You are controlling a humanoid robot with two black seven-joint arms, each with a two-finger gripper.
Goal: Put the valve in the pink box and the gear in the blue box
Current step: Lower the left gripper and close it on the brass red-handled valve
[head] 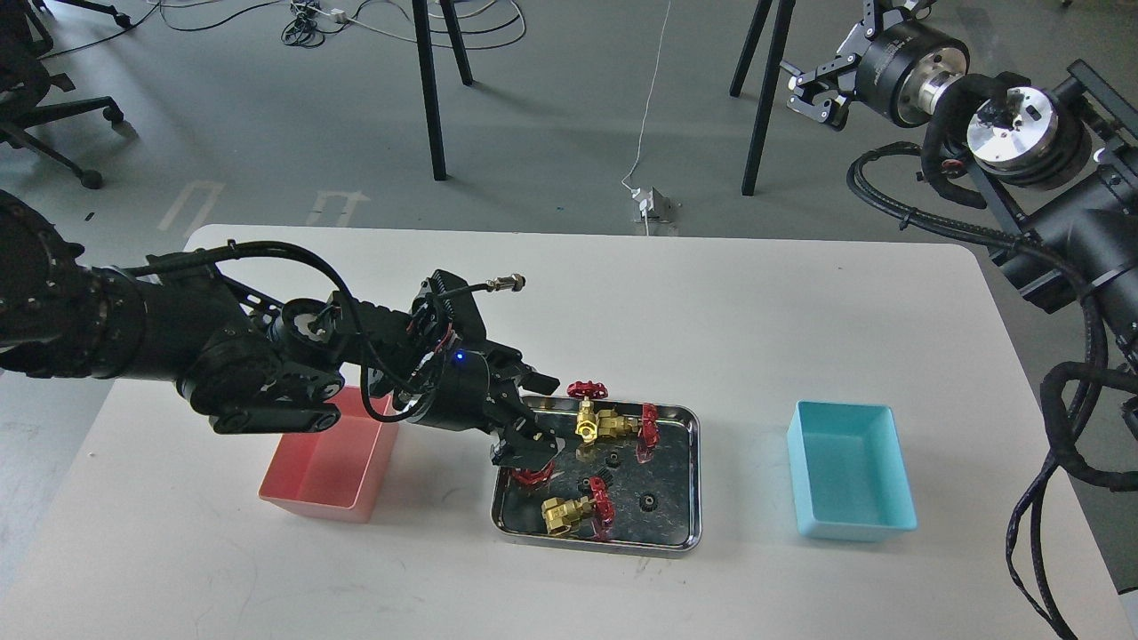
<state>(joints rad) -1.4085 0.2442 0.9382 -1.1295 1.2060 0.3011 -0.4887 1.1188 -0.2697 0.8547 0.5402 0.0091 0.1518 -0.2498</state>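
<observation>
A shiny steel tray (696,484) at table centre holds several brass valves with dark red handwheels and tiny black gears (651,502). My left gripper (526,444) is low over the tray's left end, open, its fingers above the left valve (534,475), whose red wheel shows just below them. Other valves lie at the tray's back (597,424) and front (569,513). The pink box (324,476) stands left of the tray, its back edge hidden by my left arm. The blue box (849,484) stands to the right, empty. My right gripper (811,87) is open, high beyond the table's far right.
Tripod legs (765,98) and a cable with a plug block (653,204) are on the floor beyond the table's far edge. An office chair (44,107) stands at far left. My right arm's cables (1058,427) hang along the table's right side.
</observation>
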